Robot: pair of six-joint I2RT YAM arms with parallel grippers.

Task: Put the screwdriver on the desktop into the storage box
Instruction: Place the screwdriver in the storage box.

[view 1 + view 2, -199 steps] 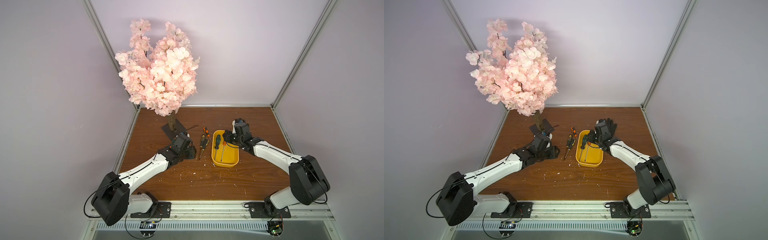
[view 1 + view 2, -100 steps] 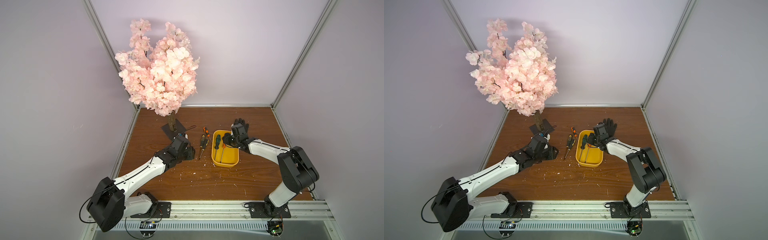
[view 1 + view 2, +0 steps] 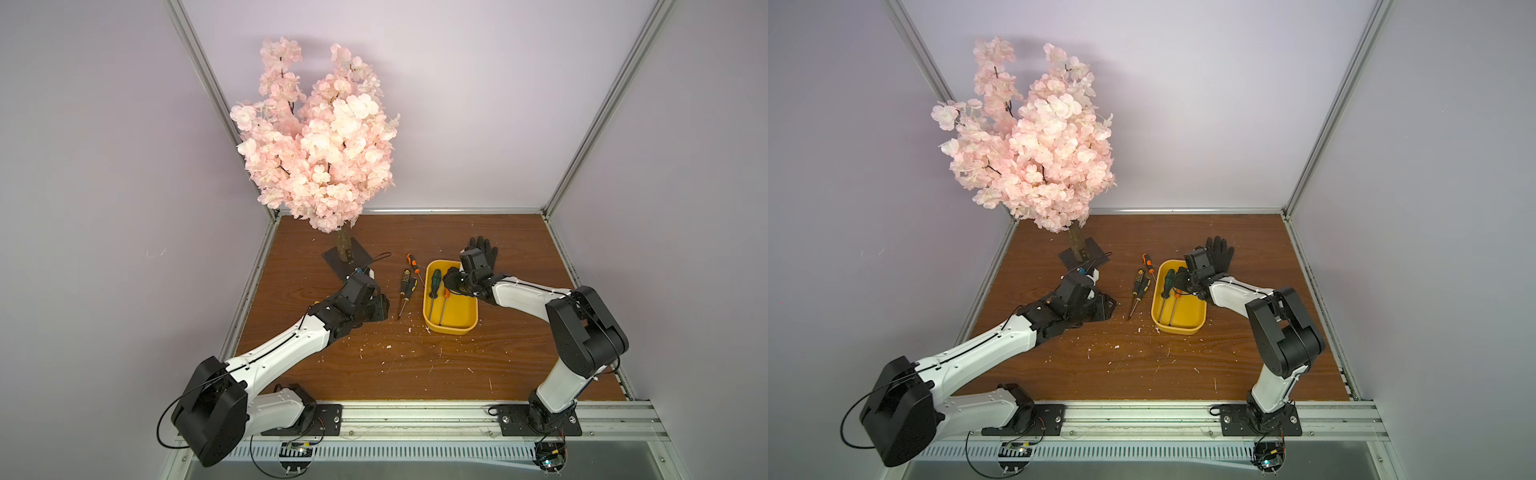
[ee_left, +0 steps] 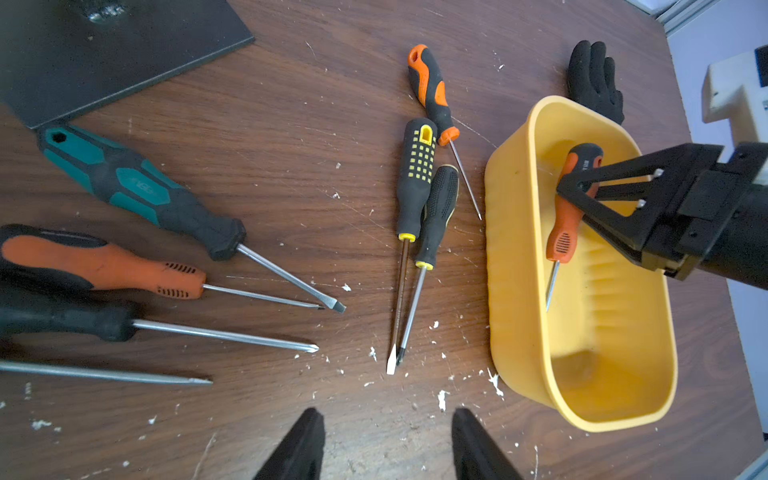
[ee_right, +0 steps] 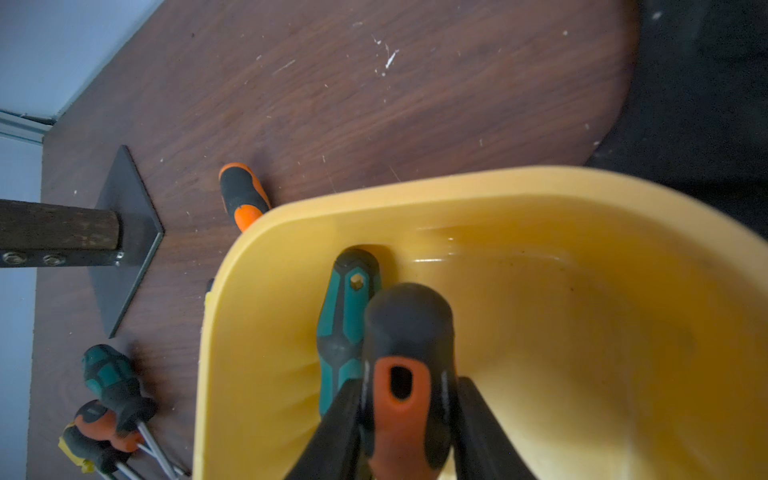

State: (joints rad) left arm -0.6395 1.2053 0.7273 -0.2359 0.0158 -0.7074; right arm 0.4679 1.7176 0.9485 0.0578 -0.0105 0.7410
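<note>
Brown desktop [image 3: 415, 374] spans the lower middle in both top views, the yellow box [image 3: 451, 330] at its centre. Your right gripper [image 5: 405, 424] pinches the orange screwdriver [image 4: 561, 241] by its handle, tip down inside the box beside the green screwdriver [image 5: 343, 328]. Lower until the shaft lies near flat, then part the jaws slowly. Your left gripper [image 3: 380, 309], left of centre, hangs empty, jaws spread.

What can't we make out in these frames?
- Right gripper on orange screwdriver, right wrist view: jaws flank the handle; clamping unclear.
- Its shaft, same view: hidden behind its handle.
- Bare shaft, left wrist view: handle cut off by the edge.
- Glove, in a top view: palm behind the right gripper.
</note>
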